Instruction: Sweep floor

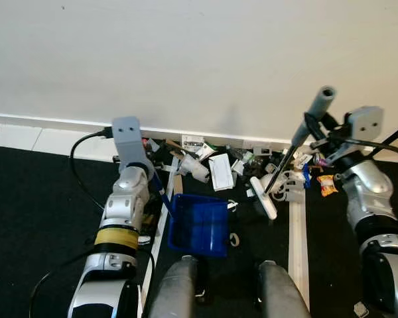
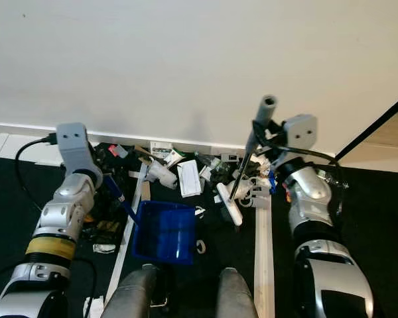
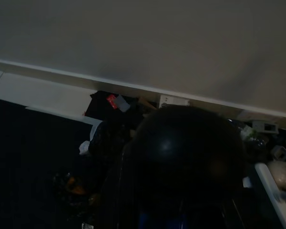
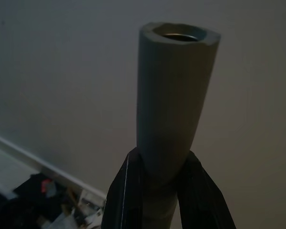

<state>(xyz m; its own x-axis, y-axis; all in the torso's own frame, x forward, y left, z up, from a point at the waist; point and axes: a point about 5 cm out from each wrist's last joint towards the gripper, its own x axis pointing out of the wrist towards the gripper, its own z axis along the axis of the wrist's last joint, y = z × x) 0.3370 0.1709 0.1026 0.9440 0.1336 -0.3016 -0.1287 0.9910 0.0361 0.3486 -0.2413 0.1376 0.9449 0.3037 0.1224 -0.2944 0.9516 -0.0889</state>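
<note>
My right gripper (image 4: 159,183) is clamped on the grey grip of the broom (image 1: 298,136); both black fingers (image 4: 126,191) press against the handle just below its hollow top. The shaft slants down to a white head (image 1: 264,197) resting on the dark floor (image 1: 40,199) among the litter (image 1: 219,165) heaped along the baseboard (image 1: 46,122) (paper scraps, wrappers, small boxes). My left gripper (image 1: 160,187) is closed on the handle of the blue dustpan (image 1: 200,225), which sits on the floor just before the heap, left of the broom head. An orange wrapper (image 1: 328,185) lies near my right arm.
</note>
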